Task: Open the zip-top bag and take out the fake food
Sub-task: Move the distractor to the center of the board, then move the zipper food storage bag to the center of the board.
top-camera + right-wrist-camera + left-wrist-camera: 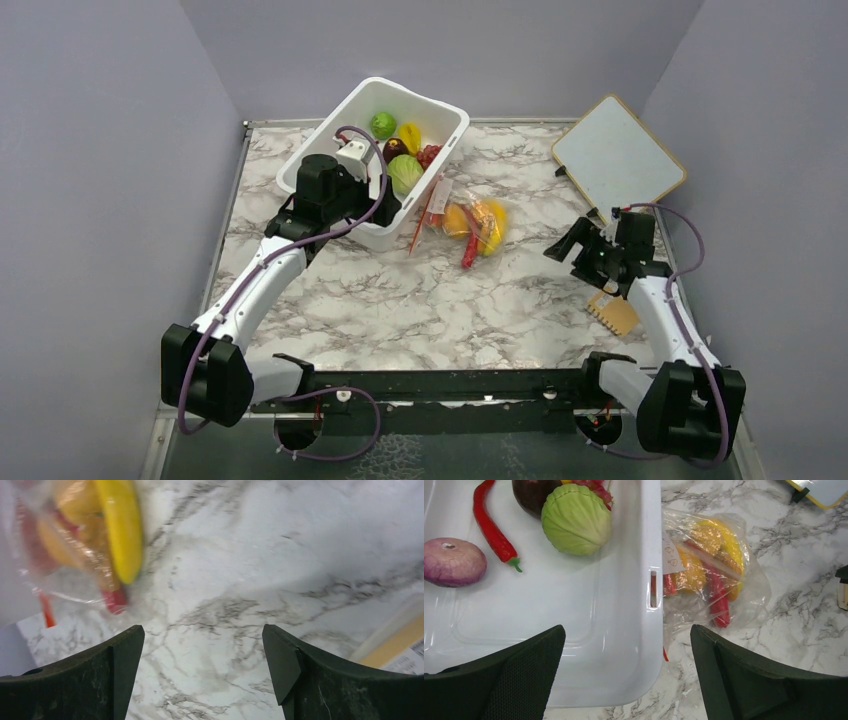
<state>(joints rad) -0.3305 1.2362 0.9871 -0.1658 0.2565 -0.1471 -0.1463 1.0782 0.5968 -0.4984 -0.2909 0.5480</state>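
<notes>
Calls, probably, for a pinch on the stiffer orange-red zip strip (pixel 425 218) of the light, floppy, slippery-looking zip-top bag (pixel 754 592) lying with its fake food (pixel 724 545) on the table (pixel 400 300) just beside the white tub (pixel 644 555), with left gripper (pixel 626 635) and right gripper (pixel 202 630) both spread wide, empty.

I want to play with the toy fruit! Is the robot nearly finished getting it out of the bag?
Not yet. Done: nothing; the food is inside the bag, which lies beside the tub. In hand: nothing; the left pincer and right pincer are open and empty. Left: grip the bag, open it, take the food out.
</notes>
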